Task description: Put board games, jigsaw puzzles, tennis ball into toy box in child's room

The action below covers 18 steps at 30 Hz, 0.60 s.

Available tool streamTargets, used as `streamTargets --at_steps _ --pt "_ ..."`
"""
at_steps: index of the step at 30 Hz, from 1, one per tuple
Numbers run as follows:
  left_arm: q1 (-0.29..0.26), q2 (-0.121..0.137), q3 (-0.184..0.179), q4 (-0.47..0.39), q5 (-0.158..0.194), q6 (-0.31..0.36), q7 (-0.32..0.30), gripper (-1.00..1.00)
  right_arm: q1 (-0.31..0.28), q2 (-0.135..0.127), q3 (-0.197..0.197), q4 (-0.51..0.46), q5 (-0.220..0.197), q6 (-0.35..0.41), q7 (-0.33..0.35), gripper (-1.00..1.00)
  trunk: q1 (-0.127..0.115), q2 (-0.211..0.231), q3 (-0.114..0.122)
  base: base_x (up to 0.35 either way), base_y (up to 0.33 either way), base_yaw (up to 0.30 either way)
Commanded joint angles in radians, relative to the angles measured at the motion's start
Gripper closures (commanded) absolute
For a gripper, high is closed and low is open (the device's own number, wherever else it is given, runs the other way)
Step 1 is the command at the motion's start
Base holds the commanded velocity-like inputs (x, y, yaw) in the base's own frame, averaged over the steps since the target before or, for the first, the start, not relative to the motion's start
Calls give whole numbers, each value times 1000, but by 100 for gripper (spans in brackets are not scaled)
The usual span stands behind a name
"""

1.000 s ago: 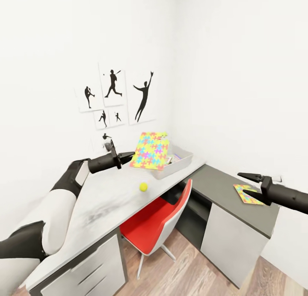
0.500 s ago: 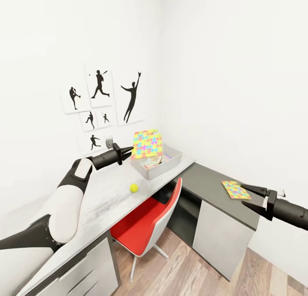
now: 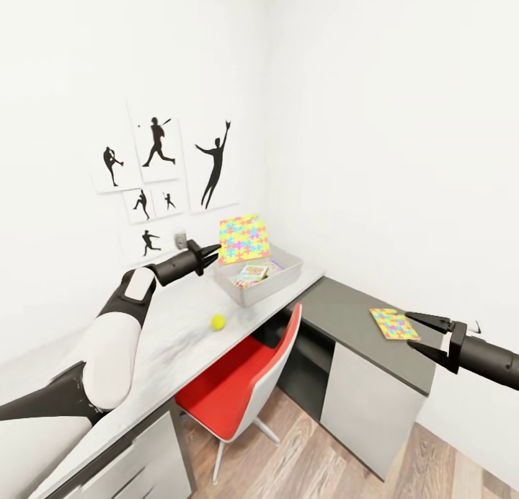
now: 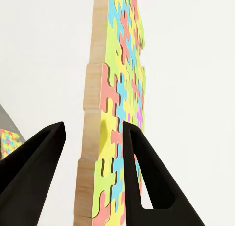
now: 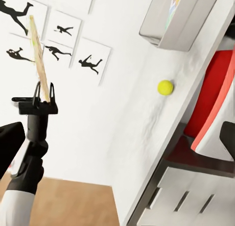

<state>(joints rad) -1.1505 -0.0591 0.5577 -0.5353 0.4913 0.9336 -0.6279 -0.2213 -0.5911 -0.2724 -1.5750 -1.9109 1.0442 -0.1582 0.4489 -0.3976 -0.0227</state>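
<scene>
Left gripper (image 3: 213,253) clasping jigsaw puzzle (image 3: 243,238) above toy box (image 3: 282,280) — right gripper (image 3: 422,332) agape — no legible writing.

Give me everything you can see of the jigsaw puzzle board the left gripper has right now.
The thin flat jigsaw puzzle board is covered in interlocking yellow, pink, green and blue pieces, with a pale wood-like orange edge whose outline steps along the piece shapes. It stands nearly upright in the air, tilted slightly, above the near end of the shallow grey toy box on the white-topped table. The black left gripper holds it by one edge, a finger on each face. Nothing else touches it.
</scene>
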Motion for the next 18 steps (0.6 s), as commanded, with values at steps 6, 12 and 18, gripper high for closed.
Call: streamTargets --at_steps 6,12,18 --pt "-2 -24 21 1 3 -15 66 100 -1 5 -4 0 -9 3 -10 -100 1 -2 -2 85 -54 0" --pt "-2 -32 28 4 10 -63 97 100 -3 7 -27 0 -8 3 -11 -100 1 -2 -2 66 -53 114" --pt "-2 -37 35 6 12 -86 109 100 -16 6 -44 0 -8 3 -11 -100 1 -2 -2 44 -26 268"
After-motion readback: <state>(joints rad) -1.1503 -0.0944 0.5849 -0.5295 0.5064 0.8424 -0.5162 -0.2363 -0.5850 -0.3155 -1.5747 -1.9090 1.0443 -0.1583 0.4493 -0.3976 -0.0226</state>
